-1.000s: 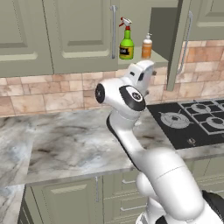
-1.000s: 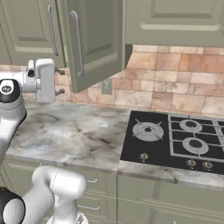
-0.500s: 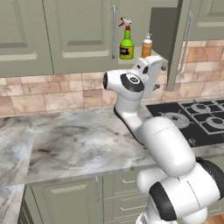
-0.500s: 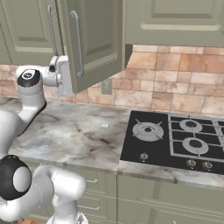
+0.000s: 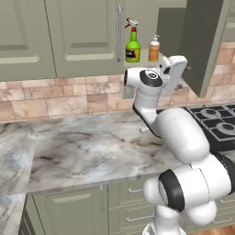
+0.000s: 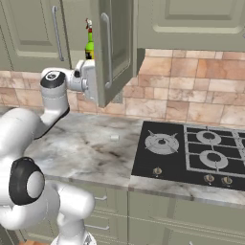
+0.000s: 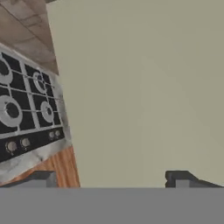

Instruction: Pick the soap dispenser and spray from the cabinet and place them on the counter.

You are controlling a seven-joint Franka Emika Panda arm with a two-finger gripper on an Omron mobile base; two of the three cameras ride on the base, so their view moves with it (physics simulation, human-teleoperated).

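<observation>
The gripper (image 7: 111, 177) is standing spread wide and empty facing the open cabinet (image 5: 202, 41) door, with the spray (image 5: 132, 40) and soap dispenser (image 5: 154, 47) sitting just above it.

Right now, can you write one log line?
gripper: open, empty | spray, soap: in cabinet | counter: neither bottle placed

Even, flat rendered light; soft shadow under the cabinet (image 5: 82, 36); slight blur
</observation>
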